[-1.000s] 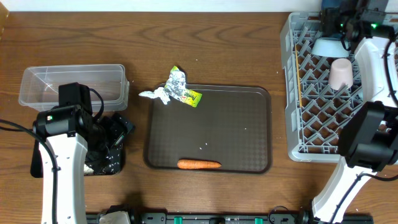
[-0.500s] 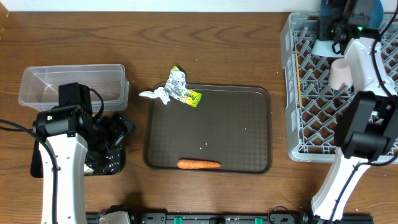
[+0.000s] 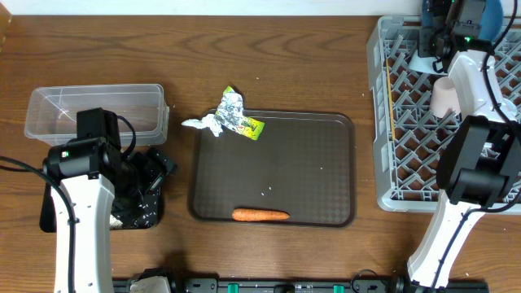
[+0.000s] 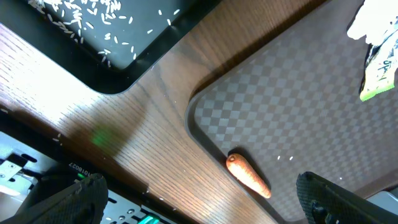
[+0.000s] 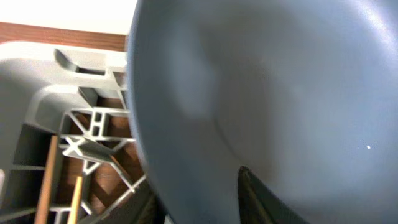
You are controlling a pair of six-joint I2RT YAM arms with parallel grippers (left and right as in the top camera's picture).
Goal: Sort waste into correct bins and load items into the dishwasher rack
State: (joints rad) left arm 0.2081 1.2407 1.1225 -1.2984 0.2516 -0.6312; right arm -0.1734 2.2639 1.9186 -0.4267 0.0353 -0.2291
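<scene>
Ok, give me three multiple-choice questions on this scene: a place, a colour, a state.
1. The carrot lies: A on the brown tray; B in a claw; C on bare wood.
2. The bin holding rice is: A white; B black; C red.
3. The left claw is: A shut on the carrot; B shut on rice; C open, empty.
Answers: 1 A, it rests inside the tray's rim. 2 B, grains scatter over its black floor. 3 C, its fingers stand far apart around nothing.
</scene>
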